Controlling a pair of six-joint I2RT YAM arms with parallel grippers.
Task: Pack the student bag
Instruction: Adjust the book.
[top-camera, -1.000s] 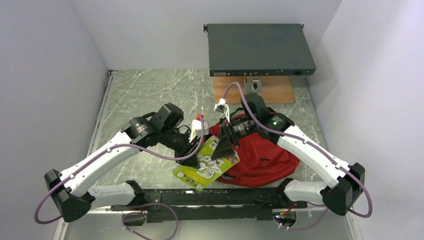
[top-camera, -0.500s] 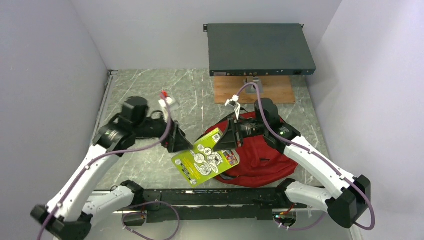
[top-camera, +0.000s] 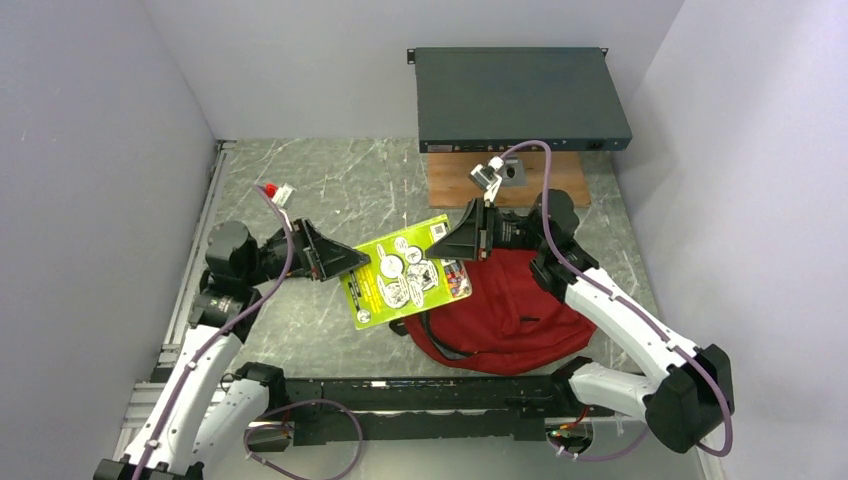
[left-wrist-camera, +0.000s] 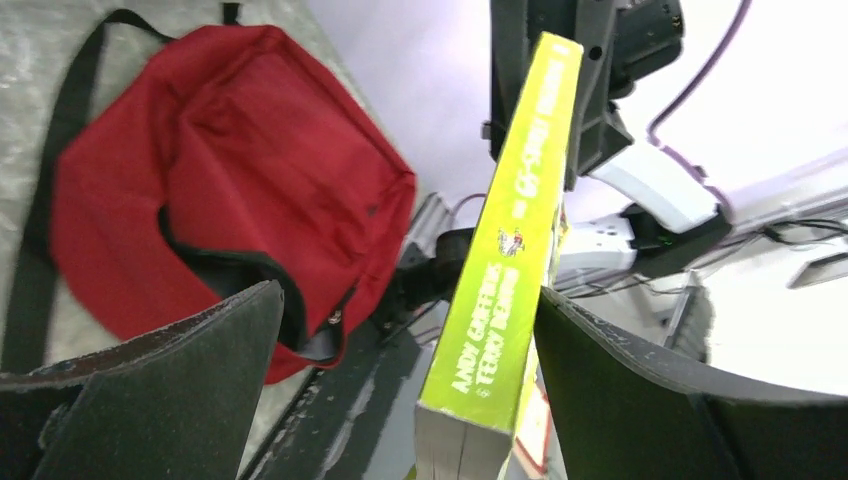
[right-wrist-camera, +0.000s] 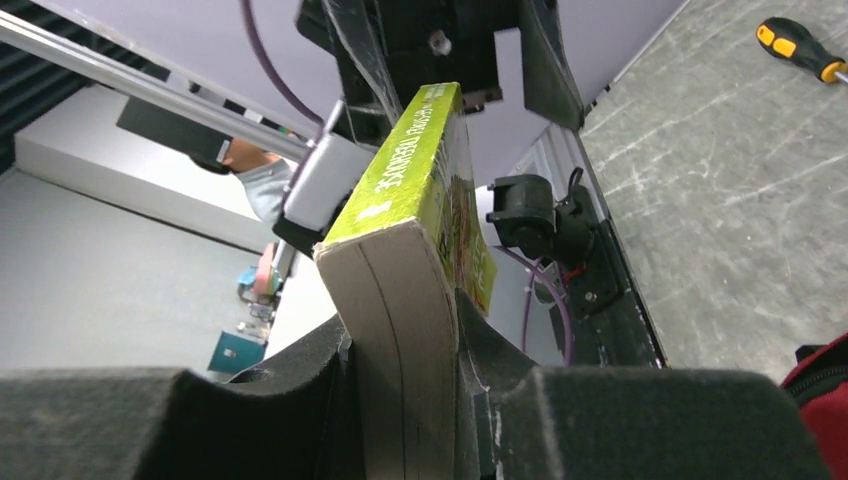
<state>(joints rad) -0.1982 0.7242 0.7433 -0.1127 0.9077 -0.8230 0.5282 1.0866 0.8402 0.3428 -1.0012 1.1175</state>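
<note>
Book (top-camera: 405, 272) and bag (top-camera: 520, 310) are what matter here. The right tool (top-camera: 460, 240) is shut tight on one short end of the green book. It holds the book up in the air, over the left edge of the bag. The book's long side runs away from the bag toward the left tool (top-camera: 350, 262).

The left tool is wide open. Its two fingers (left-wrist-camera: 170, 390) stand on each side of the book's other end. In the left wrist view they do not touch it.

The red bag lies flat on the surface (top-camera: 300, 180), under the right arm, so the right arm is much nearer to it. Its dark mouth (left-wrist-camera: 215, 275) seems to be on the side that looks at the left tool, low and partly shut. I think the book must turn so a short end points at that mouth, then slide in. The mouth looks floppy. It may need to be held open, or a book corner could catch on the black edge.

Left of the bag, a lot of bare surface shows, so there is room to swing. Behind the bag sit a wood board (top-camera: 505, 180) and a dark box (top-camera: 520, 95), so there is less room that way.
</note>
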